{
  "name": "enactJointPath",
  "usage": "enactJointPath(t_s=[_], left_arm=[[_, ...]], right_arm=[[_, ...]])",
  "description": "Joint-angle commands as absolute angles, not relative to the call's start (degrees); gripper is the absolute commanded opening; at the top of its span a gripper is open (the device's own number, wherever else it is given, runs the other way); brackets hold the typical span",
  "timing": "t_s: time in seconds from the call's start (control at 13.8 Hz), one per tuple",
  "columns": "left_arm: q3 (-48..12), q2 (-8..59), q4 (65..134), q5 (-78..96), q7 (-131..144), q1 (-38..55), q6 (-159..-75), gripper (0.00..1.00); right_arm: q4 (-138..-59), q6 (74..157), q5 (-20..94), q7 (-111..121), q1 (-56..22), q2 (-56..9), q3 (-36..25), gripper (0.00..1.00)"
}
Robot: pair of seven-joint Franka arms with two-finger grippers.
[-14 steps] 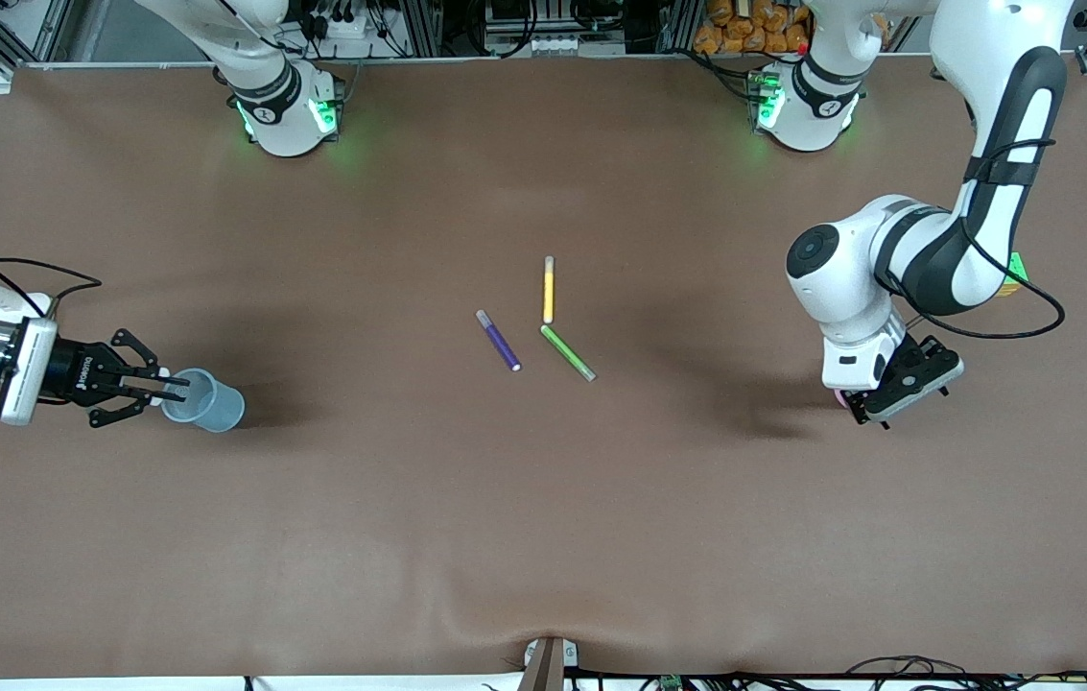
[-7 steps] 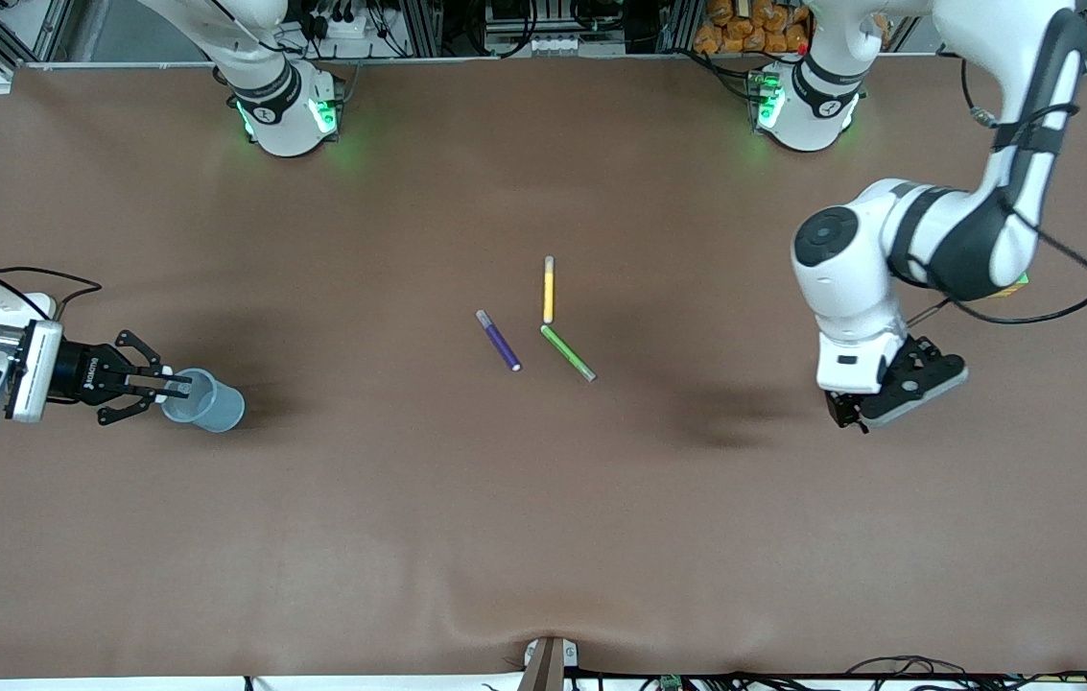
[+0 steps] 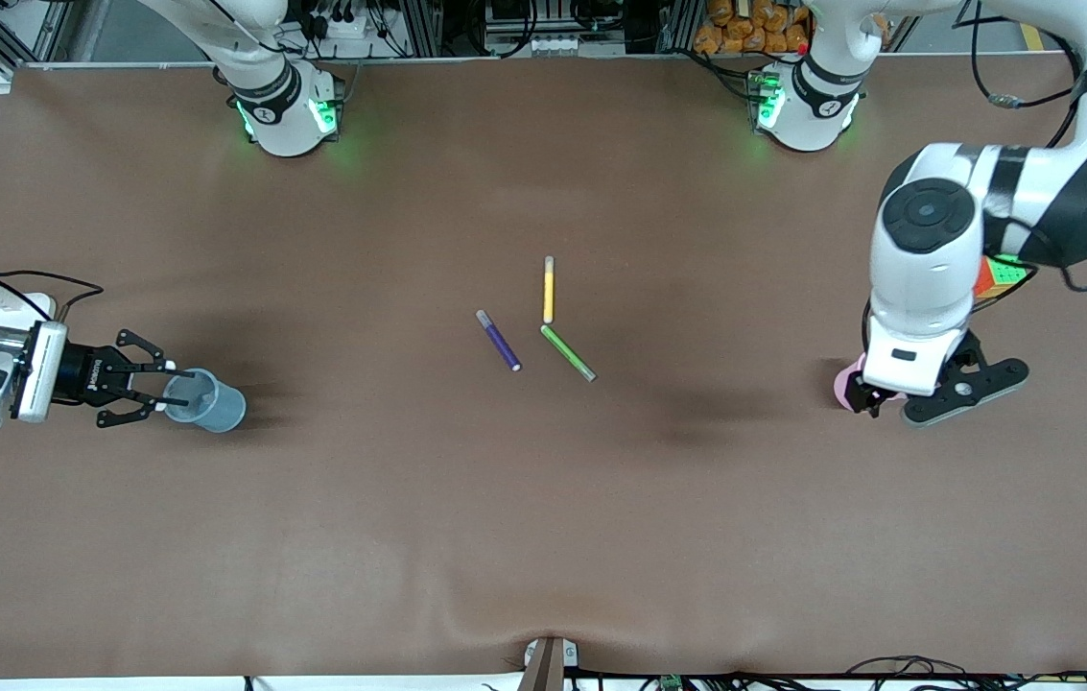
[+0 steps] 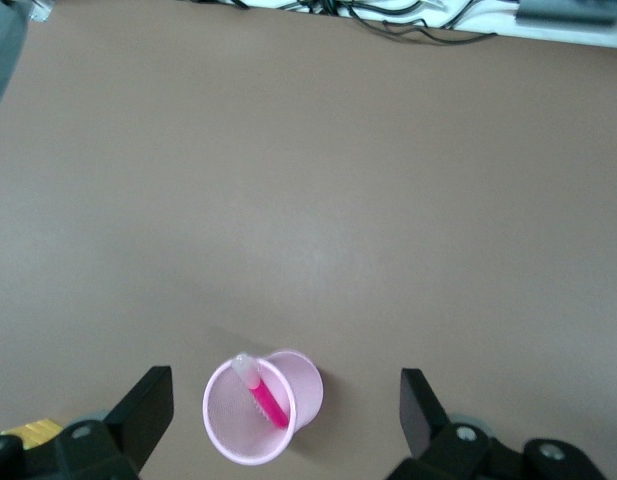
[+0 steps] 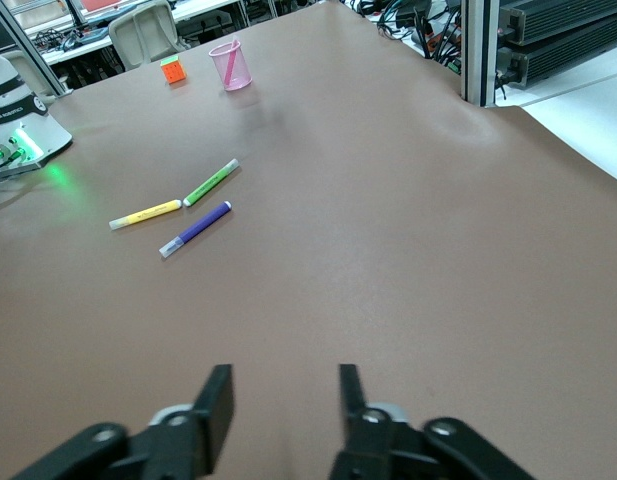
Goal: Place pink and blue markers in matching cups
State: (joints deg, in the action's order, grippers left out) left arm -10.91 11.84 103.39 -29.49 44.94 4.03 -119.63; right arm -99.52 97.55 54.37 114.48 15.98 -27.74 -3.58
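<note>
Both markers in their cups; both grippers open and empty.

Pink marker (image 4: 264, 393) leaning inside pink cup (image 4: 300, 385) at the left arm's end of the table, pale end up, long axis tilted against the rim. Left gripper (image 4: 278, 415) directly over that cup, fingers (image 4: 146, 408) spread wide on either side, touching nothing. Rubik's cube (image 3: 996, 275) just beside the cup, farther from the front camera; judged to call for a straight vertical withdrawal. Blue cup (image 3: 207, 402) at the right arm's end, something pale inside it, judged to be the blue marker. Right gripper (image 3: 145, 386) just beside the cup's rim, parted, holding nothing. Purple pen (image 3: 498, 340), yellow pen (image 3: 549, 289) and green pen (image 3: 568, 352) at mid-table, well apart from both cups. Bare table (image 3: 543, 537) all round each cup; ample room for retreat.
</note>
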Motion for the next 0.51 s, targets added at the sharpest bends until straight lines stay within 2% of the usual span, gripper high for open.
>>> enactJointPath(t_s=[0.0,0.43], left_arm=[[-11.2,8.6,101.5,-18.5,33.7,1.7,-116.1,1.0],[-11.3,7.4,93.9,-9.2,20.2,1.1,-103.7,1.0]], right_arm=[[-99.5,97.5,55.3,113.7,17.0,-27.2,-2.9,1.0],[-94.4,97.5,41.9,94.8,15.2,-22.9,-2.5,1.0]])
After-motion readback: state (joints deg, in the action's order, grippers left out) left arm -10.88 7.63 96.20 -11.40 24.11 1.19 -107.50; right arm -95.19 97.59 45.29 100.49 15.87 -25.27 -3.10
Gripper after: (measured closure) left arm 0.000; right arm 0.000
